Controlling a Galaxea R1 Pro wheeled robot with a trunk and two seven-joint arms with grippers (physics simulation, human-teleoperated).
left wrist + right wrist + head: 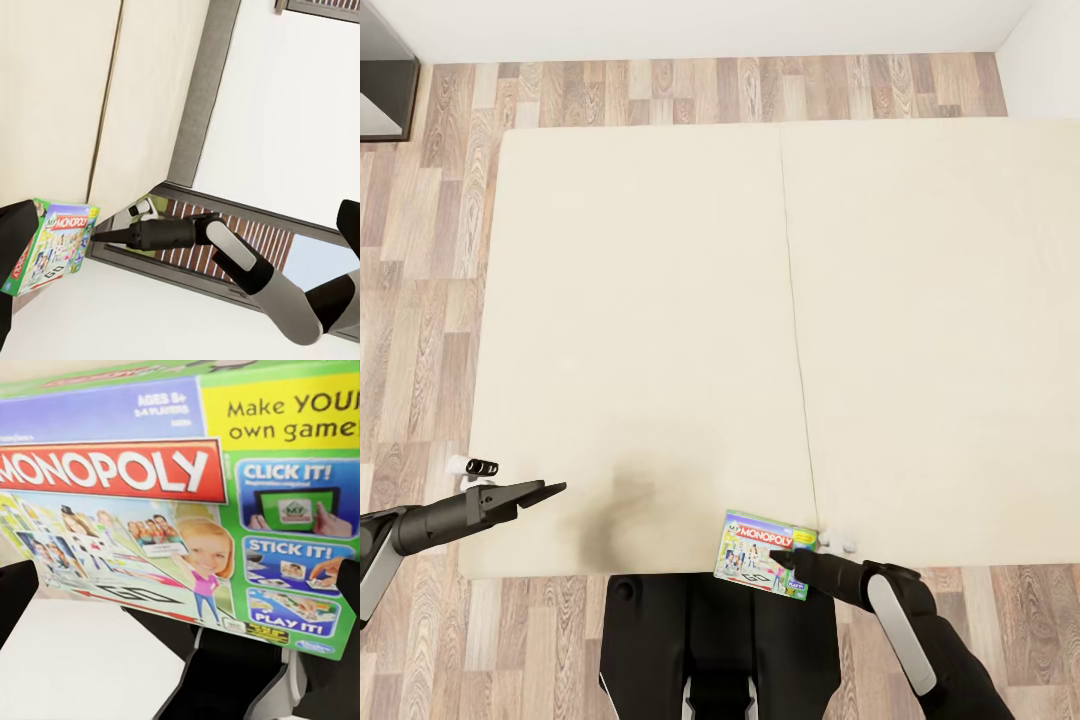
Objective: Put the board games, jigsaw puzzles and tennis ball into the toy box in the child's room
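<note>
One board game, the colourful Monopoly carton, lies at the near edge of the cream bed and hangs slightly over it. My right gripper comes in from the right with its tips at the carton's right edge. In the right wrist view the Monopoly carton is very close, and a dark finger shows at each side, spread wide. The left wrist view shows the carton with the right gripper touching its edge. My left gripper hovers open and empty over the bed's near left corner.
Wood-plank floor surrounds the bed on the left and far side. A dark grey shelf unit stands at the far left against the white wall. My own dark trunk is close to the bed's near edge.
</note>
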